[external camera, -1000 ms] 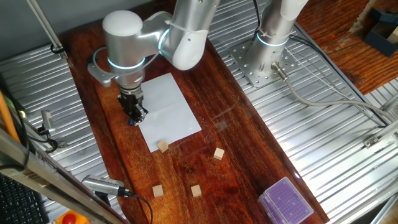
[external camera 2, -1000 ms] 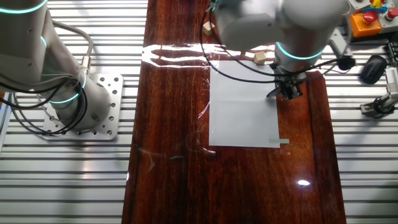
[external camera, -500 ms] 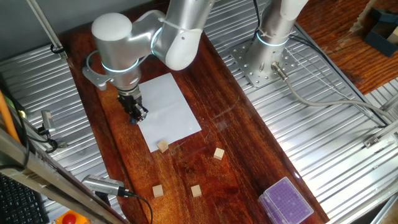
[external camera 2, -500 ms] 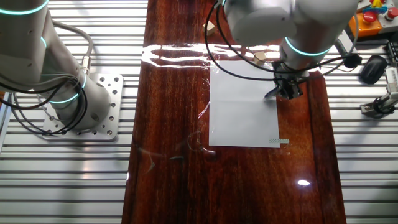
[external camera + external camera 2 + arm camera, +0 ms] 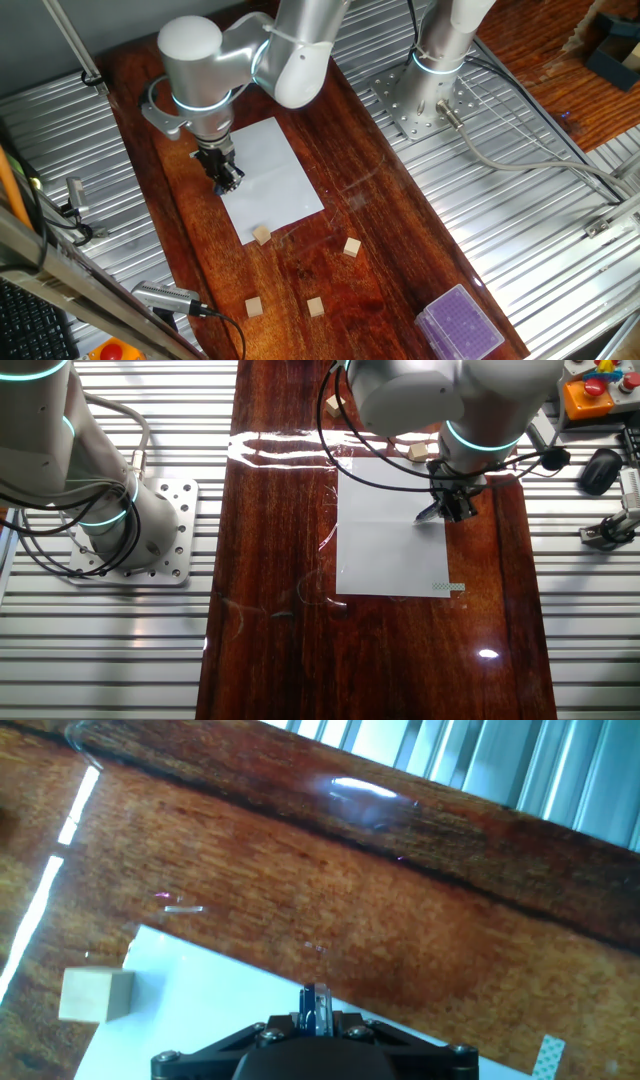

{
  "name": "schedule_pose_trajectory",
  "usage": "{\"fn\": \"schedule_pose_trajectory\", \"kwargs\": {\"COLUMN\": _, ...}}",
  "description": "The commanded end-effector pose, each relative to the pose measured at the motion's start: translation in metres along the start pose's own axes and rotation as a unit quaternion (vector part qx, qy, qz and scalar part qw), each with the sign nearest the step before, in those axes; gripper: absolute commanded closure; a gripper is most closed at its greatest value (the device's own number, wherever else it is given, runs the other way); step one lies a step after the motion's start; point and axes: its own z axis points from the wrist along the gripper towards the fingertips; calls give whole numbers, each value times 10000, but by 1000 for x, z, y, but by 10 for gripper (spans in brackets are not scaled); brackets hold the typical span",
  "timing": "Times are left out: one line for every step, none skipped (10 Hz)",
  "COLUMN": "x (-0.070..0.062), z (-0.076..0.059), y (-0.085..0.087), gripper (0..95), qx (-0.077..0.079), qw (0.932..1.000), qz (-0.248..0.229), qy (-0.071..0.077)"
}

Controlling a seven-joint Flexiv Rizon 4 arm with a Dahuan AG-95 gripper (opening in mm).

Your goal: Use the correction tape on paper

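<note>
The white paper [image 5: 272, 180] lies on the dark wooden board; it also shows in the other fixed view [image 5: 385, 545] and the hand view [image 5: 190, 1020]. My gripper [image 5: 227, 178] points down over the paper's edge strip, also seen in the other fixed view [image 5: 447, 510]. It is shut on the dark blue correction tape [image 5: 316, 1008], whose tip sticks out between the jaws in the hand view and sits at the paper near its edge. Most of the dispenser is hidden by the fingers.
Several tan wooden cubes lie on the board, one at the paper's corner [image 5: 262, 235] [image 5: 95, 996], others further off [image 5: 351, 247]. A purple-topped clear box [image 5: 458, 325] stands at the board's near end. A small sticker [image 5: 448, 587] marks one paper corner. Ridged metal surrounds the board.
My gripper with the correction tape has shifted slightly from the paper's outer edge inward over the sheet. The paper and cubes have not moved.
</note>
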Motion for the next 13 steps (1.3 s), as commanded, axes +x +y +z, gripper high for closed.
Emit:
{"fn": "schedule_pose_trajectory", "kwargs": {"x": 1, "z": 3, "y": 0, "gripper": 950, "qx": 31, "qw": 10000, "qz": 6, "qy": -46}}
{"fn": "schedule_pose_trajectory", "kwargs": {"x": 1, "z": 4, "y": 0, "gripper": 950, "qx": 49, "qw": 9999, "qz": 10, "qy": -91}}
{"fn": "schedule_pose_trajectory", "kwargs": {"x": 1, "z": 6, "y": 0, "gripper": 950, "qx": 66, "qw": 9999, "qz": 17, "qy": -131}}
{"fn": "schedule_pose_trajectory", "kwargs": {"x": 0, "z": 7, "y": 1, "gripper": 950, "qx": 84, "qw": 9998, "qz": 24, "qy": -174}}
{"fn": "schedule_pose_trajectory", "kwargs": {"x": -1, "z": 8, "y": 2, "gripper": 950, "qx": 97, "qw": 9997, "qz": 27, "qy": -229}}
{"fn": "schedule_pose_trajectory", "kwargs": {"x": -3, "z": 9, "y": 3, "gripper": 950, "qx": 103, "qw": 9996, "qz": 28, "qy": -268}}
{"fn": "schedule_pose_trajectory", "kwargs": {"x": -5, "z": 11, "y": 4, "gripper": 950, "qx": 113, "qw": 9995, "qz": 41, "qy": -303}}
{"fn": "schedule_pose_trajectory", "kwargs": {"x": -6, "z": 11, "y": 4, "gripper": 950, "qx": 120, "qw": 9994, "qz": 43, "qy": -310}}
{"fn": "schedule_pose_trajectory", "kwargs": {"x": -10, "z": 11, "y": 3, "gripper": 950, "qx": 123, "qw": 9994, "qz": 38, "qy": -325}}
{"fn": "schedule_pose_trajectory", "kwargs": {"x": -13, "z": 10, "y": 2, "gripper": 950, "qx": 98, "qw": 9994, "qz": 38, "qy": -340}}
{"fn": "schedule_pose_trajectory", "kwargs": {"x": -15, "z": 9, "y": 1, "gripper": 950, "qx": 54, "qw": 9993, "qz": 41, "qy": -358}}
{"fn": "schedule_pose_trajectory", "kwargs": {"x": -17, "z": 8, "y": 1, "gripper": 950, "qx": 44, "qw": 9992, "qz": 30, "qy": -389}}
{"fn": "schedule_pose_trajectory", "kwargs": {"x": -18, "z": 8, "y": 1, "gripper": 950, "qx": 21, "qw": 9991, "qz": 36, "qy": -419}}
